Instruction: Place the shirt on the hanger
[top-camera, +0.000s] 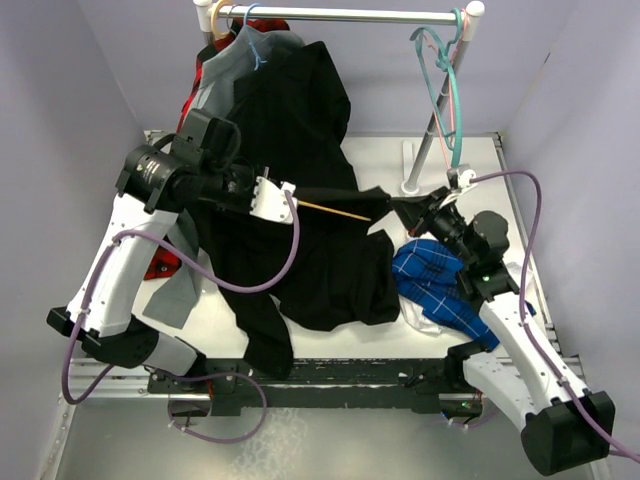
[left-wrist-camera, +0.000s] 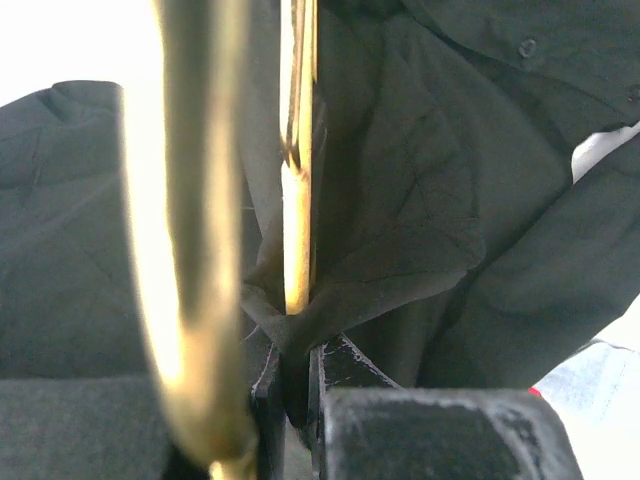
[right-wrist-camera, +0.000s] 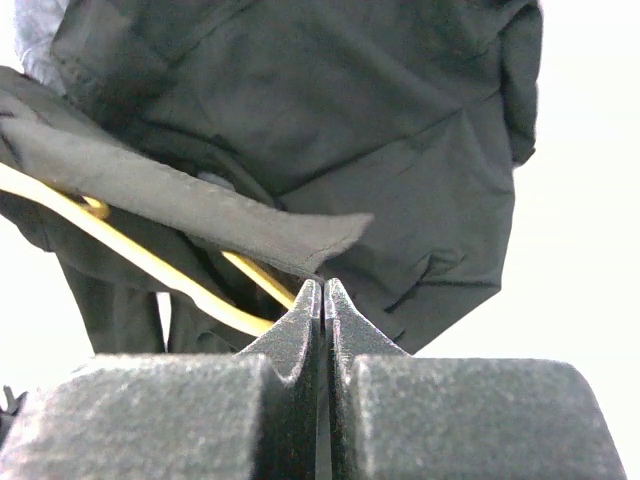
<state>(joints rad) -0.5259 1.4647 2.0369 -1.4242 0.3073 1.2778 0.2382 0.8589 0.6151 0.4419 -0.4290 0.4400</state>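
Black shirt (top-camera: 330, 270) | left pincer (top-camera: 290, 200) grips yellow hanger (top-camera: 335, 212) | right pincer (right-wrist-camera: 322, 300) closed, perhaps pinching shirt

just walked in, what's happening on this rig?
The left gripper has its jaws shut on the yellow hanger, holding it level over the black shirt heaped mid-table. The right gripper has its jaws shut at a shirt edge by the hanger's tip; whether it pinches cloth is unclear. The shirt is not on the hanger yet.

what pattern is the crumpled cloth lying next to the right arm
Blue with a white check; the crumpled fabric shirt shows best in the top external view.
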